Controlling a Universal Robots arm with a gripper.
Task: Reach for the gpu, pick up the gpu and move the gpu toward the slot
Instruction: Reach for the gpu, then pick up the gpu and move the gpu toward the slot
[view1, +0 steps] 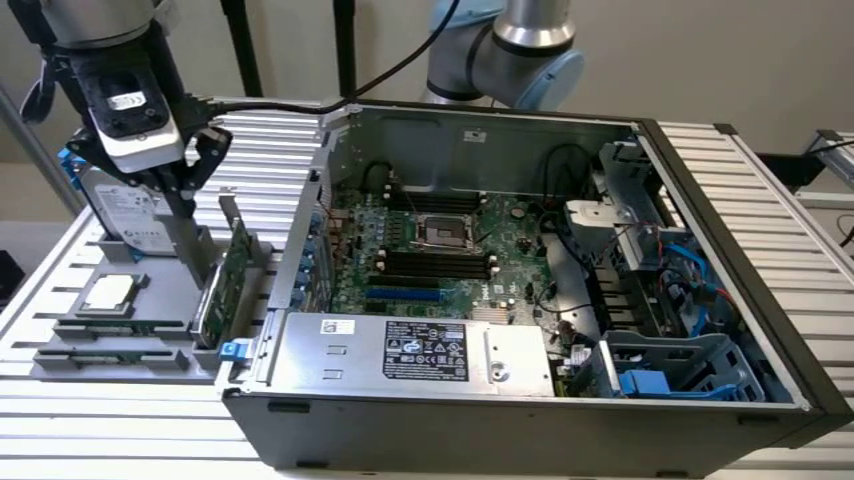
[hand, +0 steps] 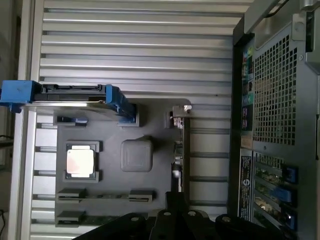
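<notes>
While the gpu (view1: 230, 275) (hand: 183, 150) is stood on edge in a slot of the grey holder tray (view1: 74, 362) (hand: 152, 117), the tool (view1: 187, 215) (hand: 172, 202) is held low just above it, at the end away from the silver bracket, and whether contact is made cannot be told. Whether the tool is spread or closed cannot be told either. In the exterior view the card is seen at the tray's edge nearest the open computer case (view1: 534, 425) (hand: 275, 100), which is set on the exterior view's right of it. A silver hard drive in a blue frame (view1: 127, 215) (hand: 70, 95) is propped upright at the tray's far side, a square processor chip (view1: 110, 292) (hand: 80, 161) is laid flat beside it, and two memory sticks (view1: 118, 327) (hand: 102, 196) are seated in narrow holders. Tray and case are carried by a slatted metal surface (view1: 107, 435) (hand: 135, 45).
</notes>
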